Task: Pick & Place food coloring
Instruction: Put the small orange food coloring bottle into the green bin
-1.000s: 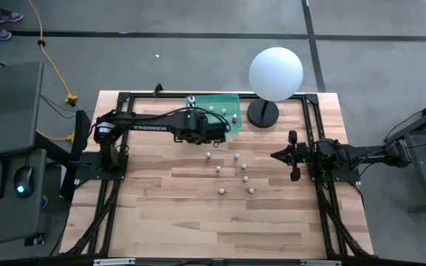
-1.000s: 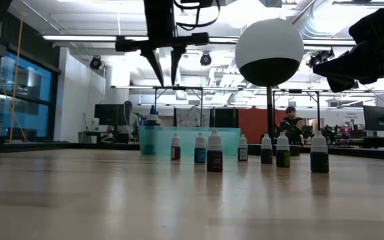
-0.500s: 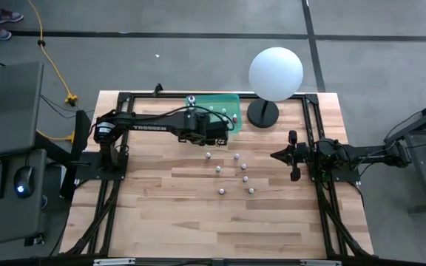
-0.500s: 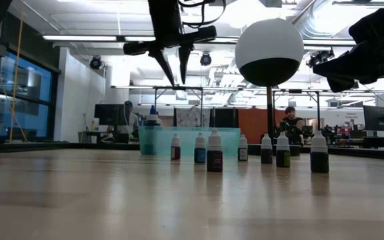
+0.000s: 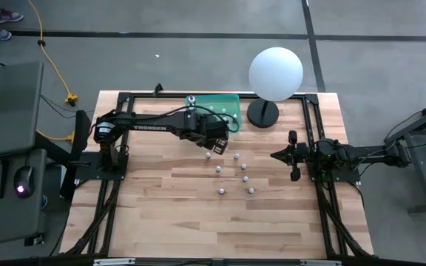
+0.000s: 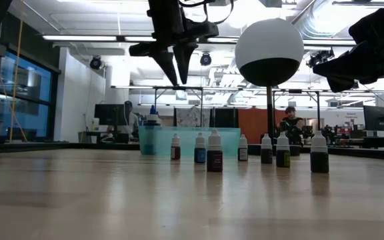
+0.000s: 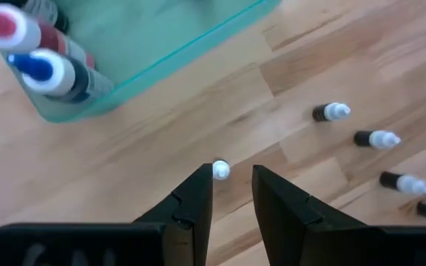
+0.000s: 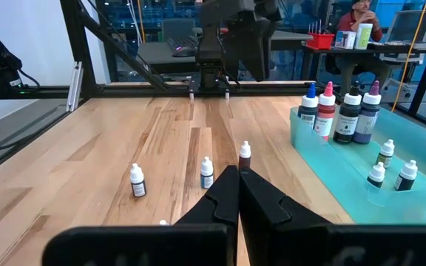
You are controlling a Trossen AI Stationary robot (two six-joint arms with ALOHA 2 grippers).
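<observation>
Food coloring bottles stand loose in a small scatter near the middle of the wooden desk, seven or so tiny white-capped ones, all upright. From table height they line up in a row in front of a teal bin at the far edge. More bottles sit inside that bin: four taller ones with blue, red, black and purple caps grouped at one end, and a few little ones on its floor.

The left claw hangs above the desk just in front of the bin, pointing down, its fingers a narrow gap apart and holding nothing. Straight beneath the gap, seen past the fingertips, is one small bottle standing on the wood, untouched. The fingers taper to a close V high over the row of bottles.

The right claw waits at the right side of the desk, well apart from the scatter, with its fingers pressed together and empty.

A big white sphere on a black base stands at the far edge beside the bin. A person sits in the room beyond the desk.
</observation>
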